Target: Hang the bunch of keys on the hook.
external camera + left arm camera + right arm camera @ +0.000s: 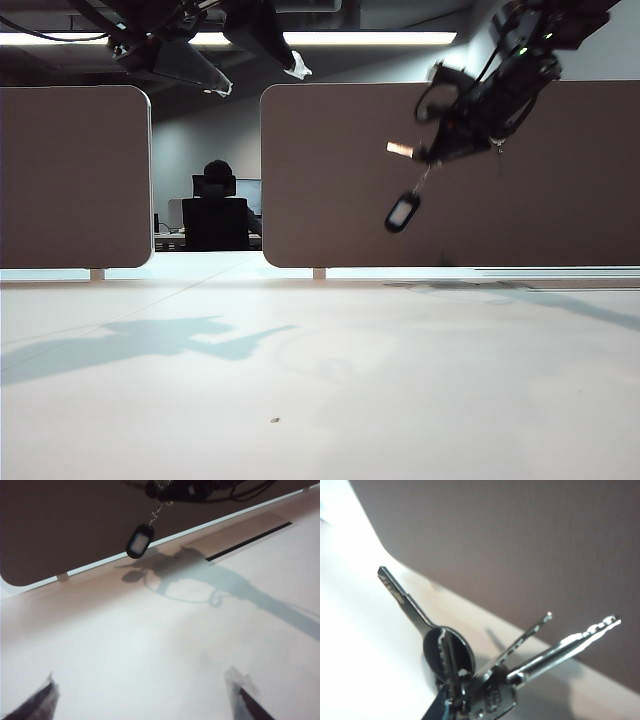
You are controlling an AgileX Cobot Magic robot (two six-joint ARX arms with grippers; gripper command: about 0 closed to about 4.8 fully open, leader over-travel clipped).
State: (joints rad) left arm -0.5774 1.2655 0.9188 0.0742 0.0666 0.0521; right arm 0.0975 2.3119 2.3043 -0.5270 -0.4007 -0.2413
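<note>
One white table (330, 380) lies below two brown partition panels (330, 180), well under both end effectors. The right end effector (440, 150), raised in front of a panel, is clamped on one bunch of keys (470, 670): four silver keys fan out from it, one black fob (402, 212) dangling just beneath. The left end effector (145, 692) hovers above the table, fingers (245, 697) spread wide, holding nothing.

The black key fob (402, 212) with its pale oval face hangs from silver keys (470, 665) before a brown-grey divider panel (330, 180) above the white table (320, 380).
</note>
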